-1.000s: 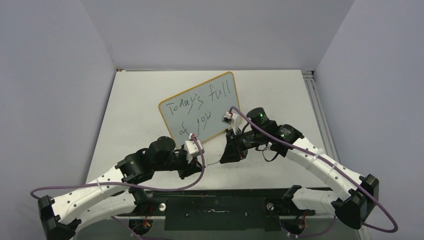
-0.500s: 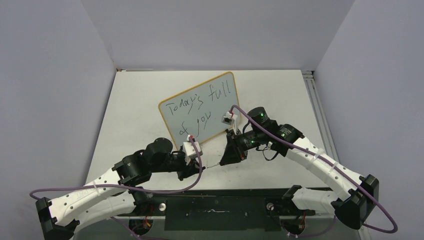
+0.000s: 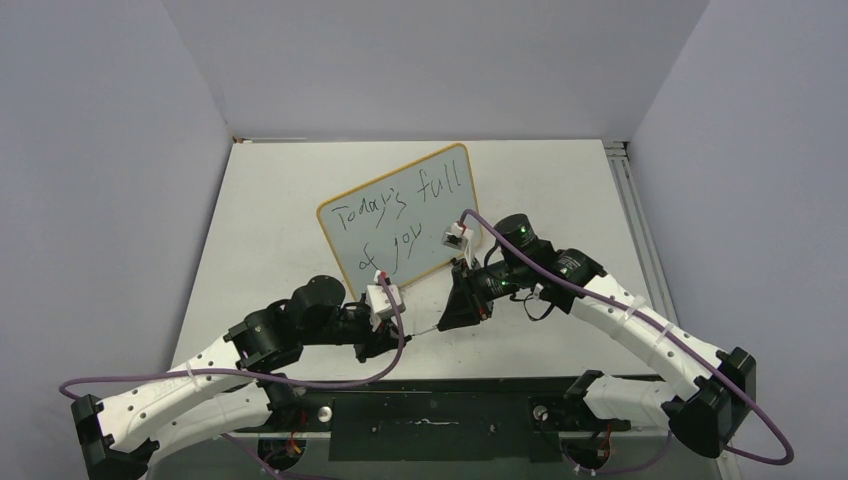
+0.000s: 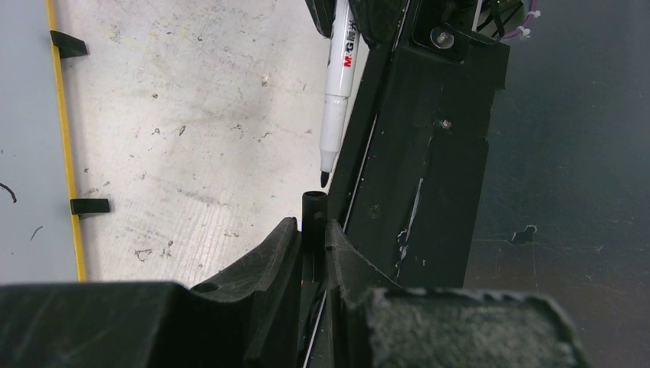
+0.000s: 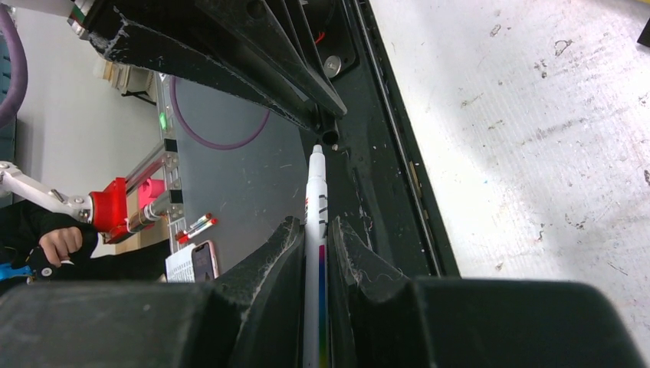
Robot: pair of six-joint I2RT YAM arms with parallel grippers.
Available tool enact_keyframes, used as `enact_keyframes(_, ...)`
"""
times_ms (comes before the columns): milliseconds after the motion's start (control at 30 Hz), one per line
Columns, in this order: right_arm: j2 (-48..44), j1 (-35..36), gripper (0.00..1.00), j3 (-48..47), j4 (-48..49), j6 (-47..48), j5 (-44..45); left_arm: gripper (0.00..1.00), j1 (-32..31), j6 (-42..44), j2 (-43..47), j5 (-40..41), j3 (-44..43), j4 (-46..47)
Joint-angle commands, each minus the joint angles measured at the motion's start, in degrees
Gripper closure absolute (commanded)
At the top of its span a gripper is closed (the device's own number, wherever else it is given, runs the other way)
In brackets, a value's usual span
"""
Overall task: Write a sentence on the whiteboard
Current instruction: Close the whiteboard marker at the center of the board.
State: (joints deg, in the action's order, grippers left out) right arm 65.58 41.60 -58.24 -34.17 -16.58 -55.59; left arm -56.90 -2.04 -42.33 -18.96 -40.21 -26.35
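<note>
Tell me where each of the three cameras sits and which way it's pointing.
Top external: above and behind the bases, looking down on the table, whiteboard and sentence; left arm and right arm both show.
Left wrist: on the left arm, looking along the left gripper, shut on the cap, toward the marker.
Right wrist: on the right arm, looking along the right gripper, shut on the marker, toward the cap.
Shared: both wrist views show the marker tip facing the cap, not yet inside.
</note>
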Motion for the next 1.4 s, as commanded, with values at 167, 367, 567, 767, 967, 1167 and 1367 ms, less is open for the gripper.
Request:
enact_keyframes(167, 1.2, -0.4, 0.95, 0.6, 2.6, 0.4, -1.4, 1.0, -0.1, 0.9, 1.3, -1.4, -0.2, 2.9)
enact_keyframes(367, 1.5, -0.3, 0.95, 0.6, 2.9, 0.3, -1.8, 1.0, -0.1, 0.9, 1.0, -1.7, -0.1, 3.0)
enact_keyframes(567, 1.7, -0.3, 0.95, 0.9, 3.4, 0.1, -2.6, 1.0, -0.1, 0.8, 0.8, -1.6, -0.1, 3.0)
enact_keyframes(767, 1.6, -0.3, 0.95, 1.3, 3.5, 0.2, -3.0, 1.0, -0.1, 0.8, 0.8, -1.5, -0.1, 3.0)
enact_keyframes(967, 1.5, -0.3, 0.95, 1.8, 4.9, -0.4, -4.0, 1.0, -0.1, 0.9, 0.5, -1.7, -0.2, 3.0)
enact_keyframes(1167, 2.1, -0.2, 0.95, 2.7, 6.6, -0.9, -5.0, 1.0, -0.2, 0.6, 1.1, -2.0, -0.3, 3.3)
enact_keyframes(1367, 2.7, 0.0, 0.95, 3.3, 9.5, -2.1, -6.2, 1.0, -0.2, 0.4, 1.6, -2.8, -0.1, 3.9)
